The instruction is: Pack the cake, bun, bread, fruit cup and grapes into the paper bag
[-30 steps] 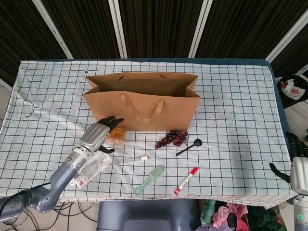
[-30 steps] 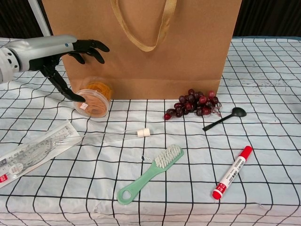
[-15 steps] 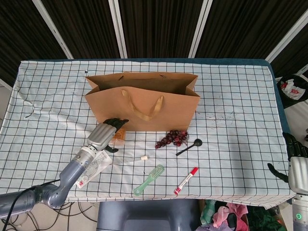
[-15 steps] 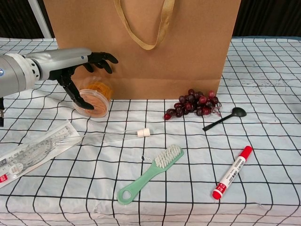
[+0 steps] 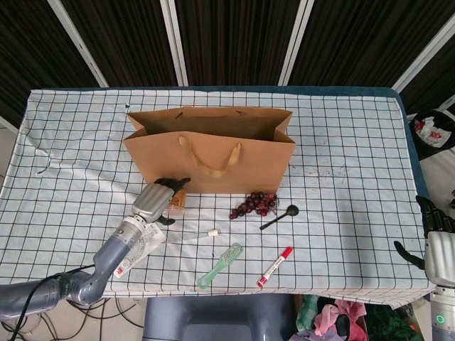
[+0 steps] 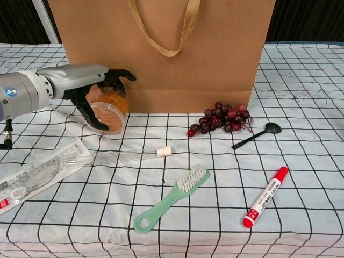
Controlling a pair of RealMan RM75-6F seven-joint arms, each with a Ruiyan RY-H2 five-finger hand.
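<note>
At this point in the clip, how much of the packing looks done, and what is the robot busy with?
No cake, bun or bread shows on the table; the views do not show inside the paper bag, so whether they are packed cannot be confirmed. In hand: the left hand is wrapped around the fruit cup, which still sits on the cloth beside the bag. Left: the grapes lie untouched in front of the bag. The right hand waits at the table's edge.

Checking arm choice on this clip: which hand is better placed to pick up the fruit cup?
Left. The left hand already wraps around the fruit cup by the bag; the right hand sits far off, past the table's edge.
</note>
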